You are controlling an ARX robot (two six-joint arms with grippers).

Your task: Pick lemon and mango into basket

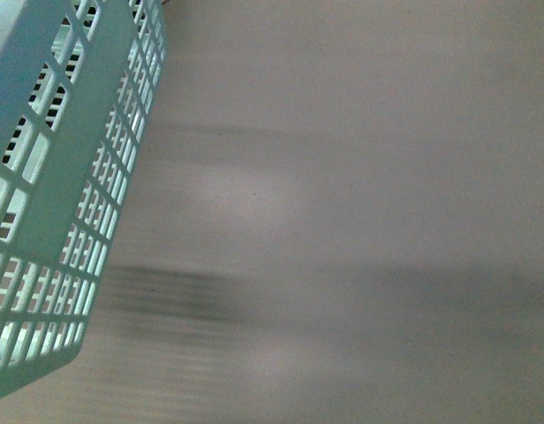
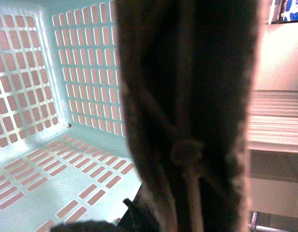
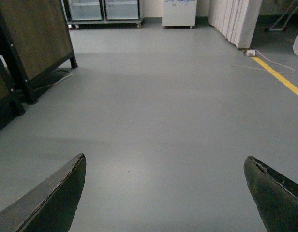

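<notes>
While neither lemon nor mango shows in any view, the basket [image 1: 42, 203] takes up the left of the front view, against a grey surface [image 1: 360, 221] too blurred to read and with no edges in sight. Seen from the left wrist, the slotted walls and floor of the basket [image 2: 67, 72] lie just behind its dark ribbed handle [image 2: 187, 96], which crosses close to the lens. No fruit lies on the visible part of the floor. The left claw has hold of that handle, though its fingers cannot be made out.

The right claw [image 3: 164, 158] hangs over bare floor [image 3: 163, 87], fingers [image 3: 57, 198] spread wide and holding nothing.

The basket looks light and stiff, a thin plastic grid best carried by the handle rather than the flexing rim. The lemon is likely firm, light and smooth-skinned, apt to roll or slip. A grip across its narrow middle should hold it. A mango would probably be heavier and bruise under hard squeezing.
</notes>
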